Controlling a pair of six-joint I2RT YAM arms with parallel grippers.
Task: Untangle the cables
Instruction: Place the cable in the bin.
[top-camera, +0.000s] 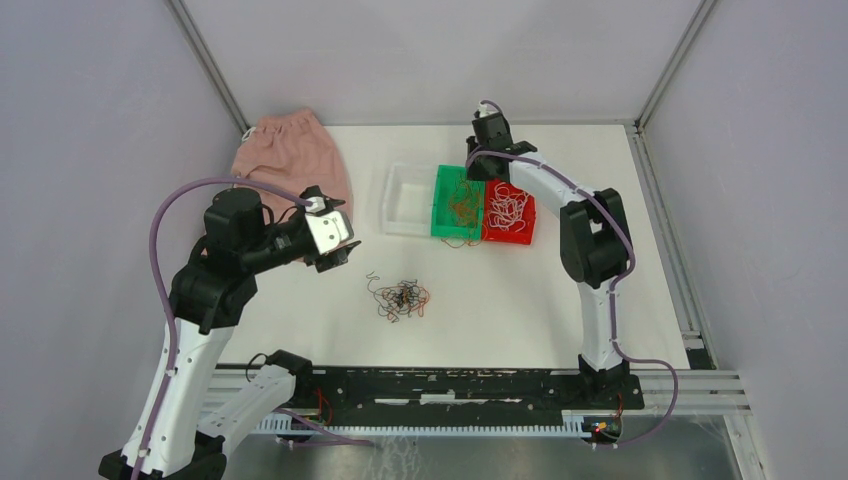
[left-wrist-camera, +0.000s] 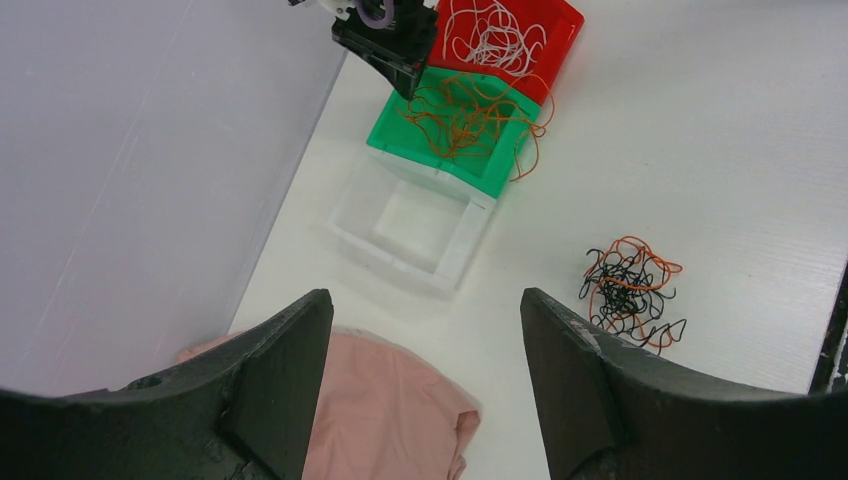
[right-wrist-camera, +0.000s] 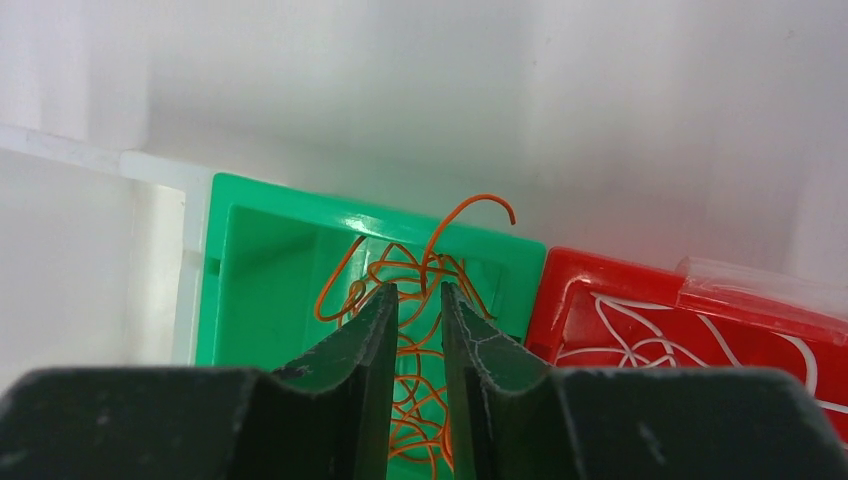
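A loose tangle of black and orange cables (top-camera: 402, 298) (left-wrist-camera: 630, 290) lies on the white table in front of the bins. Orange cables (top-camera: 463, 205) (right-wrist-camera: 470, 205) fill the green bin (top-camera: 440, 200) (right-wrist-camera: 260, 250); one strand arches over its far rim. White cables (top-camera: 507, 207) (right-wrist-camera: 640, 340) lie in the red bin (top-camera: 527, 225). My right gripper (top-camera: 478, 160) (right-wrist-camera: 418, 288) hangs over the green bin's back end, its jaws open by a narrow gap with nothing pinched between them. My left gripper (top-camera: 335, 240) (left-wrist-camera: 425, 300) is wide open and empty, above the table to the left of the tangle.
A clear bin (top-camera: 392, 200) (left-wrist-camera: 455, 255) stands to the left of the green one, with no cables in it. A pink cloth (top-camera: 290, 155) (left-wrist-camera: 390, 410) lies at the back left, under my left gripper's view. Grey walls close in the table on three sides.
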